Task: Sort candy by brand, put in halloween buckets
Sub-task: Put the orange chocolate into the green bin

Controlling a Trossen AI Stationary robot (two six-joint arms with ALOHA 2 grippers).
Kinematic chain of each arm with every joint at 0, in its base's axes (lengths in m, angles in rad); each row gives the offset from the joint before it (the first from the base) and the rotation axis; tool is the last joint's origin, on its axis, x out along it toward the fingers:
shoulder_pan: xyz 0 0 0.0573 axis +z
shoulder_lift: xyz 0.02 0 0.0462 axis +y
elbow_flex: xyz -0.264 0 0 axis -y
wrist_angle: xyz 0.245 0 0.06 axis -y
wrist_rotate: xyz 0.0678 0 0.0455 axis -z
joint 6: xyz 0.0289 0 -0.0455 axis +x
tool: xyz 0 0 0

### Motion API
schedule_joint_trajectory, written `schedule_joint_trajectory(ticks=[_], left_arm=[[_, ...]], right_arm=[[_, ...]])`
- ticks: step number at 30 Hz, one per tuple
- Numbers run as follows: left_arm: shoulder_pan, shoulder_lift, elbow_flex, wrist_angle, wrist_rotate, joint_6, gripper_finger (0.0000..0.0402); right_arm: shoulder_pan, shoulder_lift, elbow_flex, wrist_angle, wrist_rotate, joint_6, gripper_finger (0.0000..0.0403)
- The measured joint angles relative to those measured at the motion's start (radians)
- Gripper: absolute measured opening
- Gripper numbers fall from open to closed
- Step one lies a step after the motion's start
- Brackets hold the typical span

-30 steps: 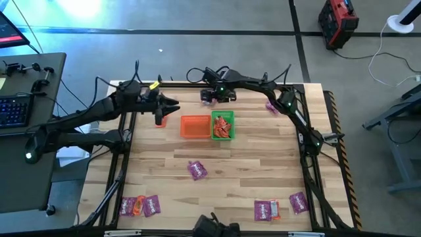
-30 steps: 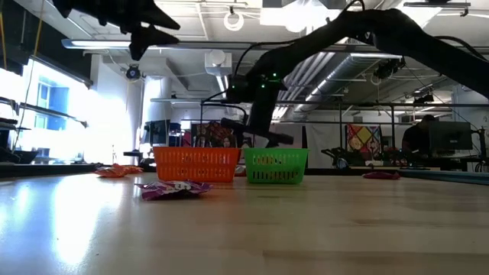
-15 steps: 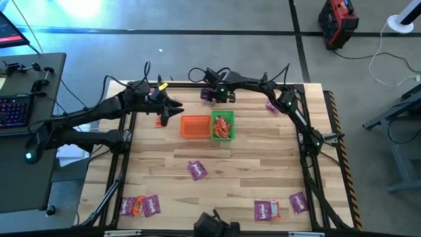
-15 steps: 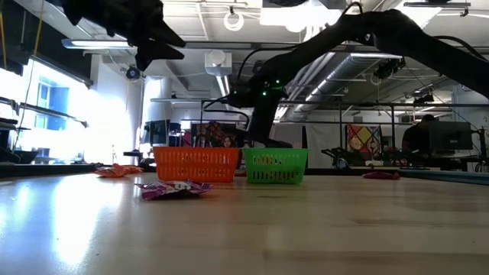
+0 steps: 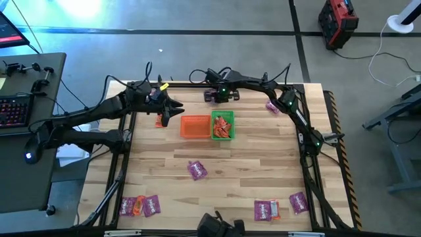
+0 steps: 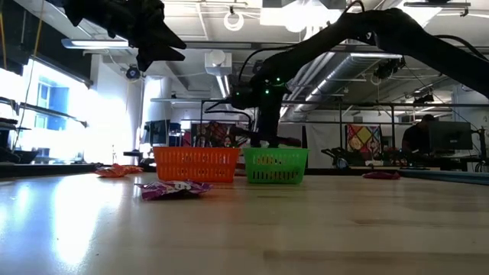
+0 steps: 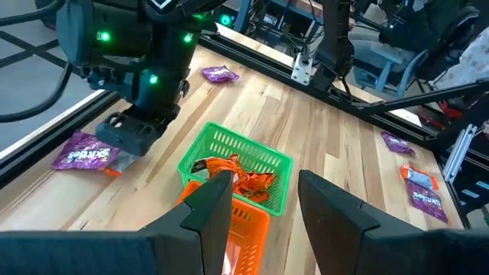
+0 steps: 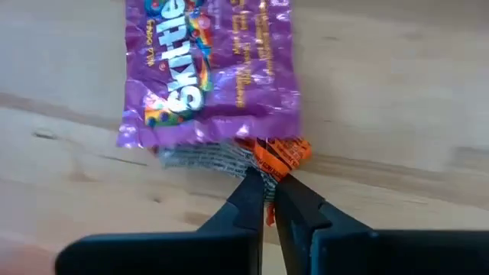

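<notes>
A robotics lab or workshop is indicated: a wooden table is framed by black metal rails on a bare concrete floor. Exposed ceiling ducts, a side desk with keyboard, and a red equipment case are seen.

orange bucket and green bucket stand touching; purple candy lies nearer.

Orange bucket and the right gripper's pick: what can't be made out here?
- Orange bucket inside: seen empty in the high view, but its wall hides it in the low view; the left gripper covers most of it in the left wrist view.
- Orange-red packet pinched by the right gripper: the purple packet overlies it in the right wrist view, hiding its print.
</notes>
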Motion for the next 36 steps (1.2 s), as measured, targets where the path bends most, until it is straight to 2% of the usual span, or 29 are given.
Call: schedule_joint_trajectory(ticks=[6,10,16,21,28,32,36], left_arm=[[0.000,-0.007,0.000,0.005,-0.028,0.003,0.0142],[0.000,-0.007,0.000,0.004,-0.057,0.017,0.0142],[0.000,-0.007,0.000,0.003,-0.058,-0.031,0.0142],[0.000,-0.007,0.000,0.003,-0.058,-0.048,0.0142],[0.000,-0.007,0.000,0.003,-0.058,-0.080,0.0142],[0.000,-0.007,0.000,0.003,-0.058,-0.081,0.0142],[0.000,-0.007,0.000,0.004,-0.058,-0.090,0.0142]], right_arm=[[-0.001,-0.111,0.007,-0.102,0.072,-0.188,0.0006],[0.007,-0.192,0.007,-0.234,0.125,-0.339,0.0003],[0.094,-0.314,-0.004,-0.376,0.168,-0.495,0.0001],[0.196,-0.401,-0.141,-0.298,0.076,-0.502,0.0001],[0.270,-0.489,-0.442,-0.041,0.058,-0.429,0.0000],[0.280,-0.494,-0.498,0.030,0.065,-0.448,0.0007],[0.286,-0.495,-0.512,0.035,0.069,-0.503,0.0035]])
